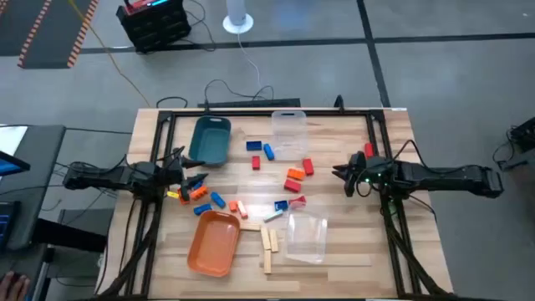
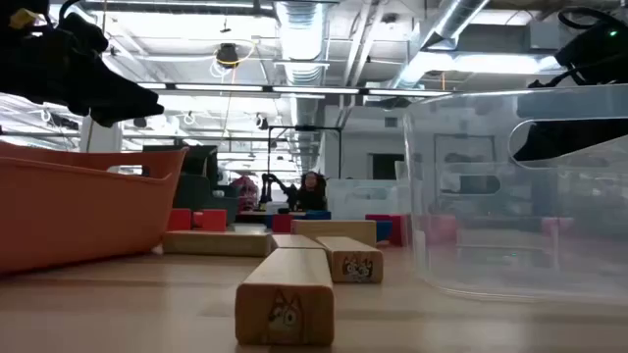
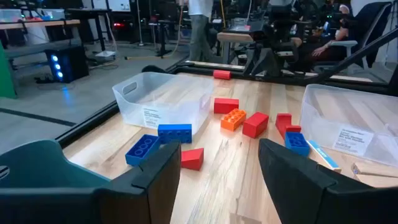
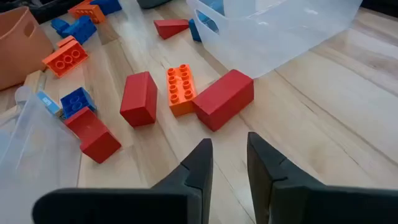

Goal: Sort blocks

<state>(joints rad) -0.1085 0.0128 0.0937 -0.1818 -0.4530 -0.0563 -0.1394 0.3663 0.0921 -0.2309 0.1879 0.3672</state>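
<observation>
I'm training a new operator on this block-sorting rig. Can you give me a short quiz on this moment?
1. True or false: the orange tray already holds blocks.
2. Which gripper is nearest the orange studded brick? A) left gripper B) right gripper
3. Fill in: the wood pieces lie between the orange tray and a clear ____.

Key: 1 false, it looks empty. 2 B; the brick lies between two red blocks just ahead of its open fingers. 3 bin.

The clear bin (image 4: 280,25) beyond the right gripper (image 4: 229,163) is cut off by the edge. A blue block (image 4: 202,28) shows only blurred behind its wall.
</observation>
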